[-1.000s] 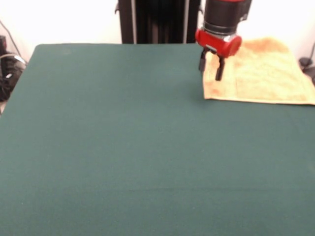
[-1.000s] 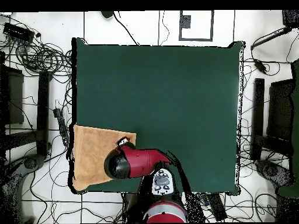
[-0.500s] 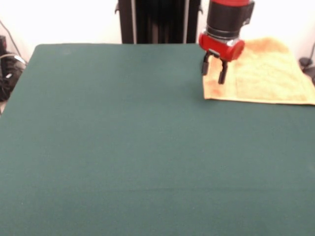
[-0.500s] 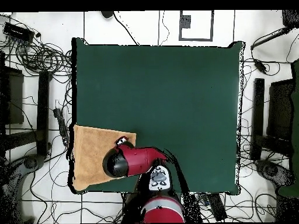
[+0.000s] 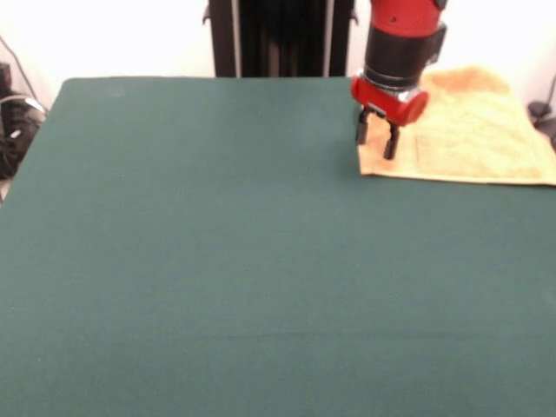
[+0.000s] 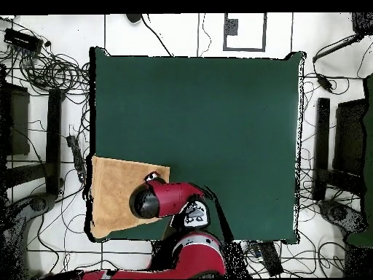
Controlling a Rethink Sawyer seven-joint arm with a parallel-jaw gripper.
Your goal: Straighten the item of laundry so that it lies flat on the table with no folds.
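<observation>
An orange-tan towel lies spread at the far right corner of the dark green table; from overhead the towel sits at the table's left edge near the bottom. My gripper hangs open just above the towel's near left corner, nothing between its fingers. In the overhead view the red wrist hides the gripper and part of the towel's right edge.
The towel's right side reaches the table edge in the front view. Cables and stands lie on the floor around the table in the overhead view.
The gripper has dropped slightly lower over the towel's corner. The arm's base has swung, showing more red at the overhead view's bottom. The towel has not moved.
</observation>
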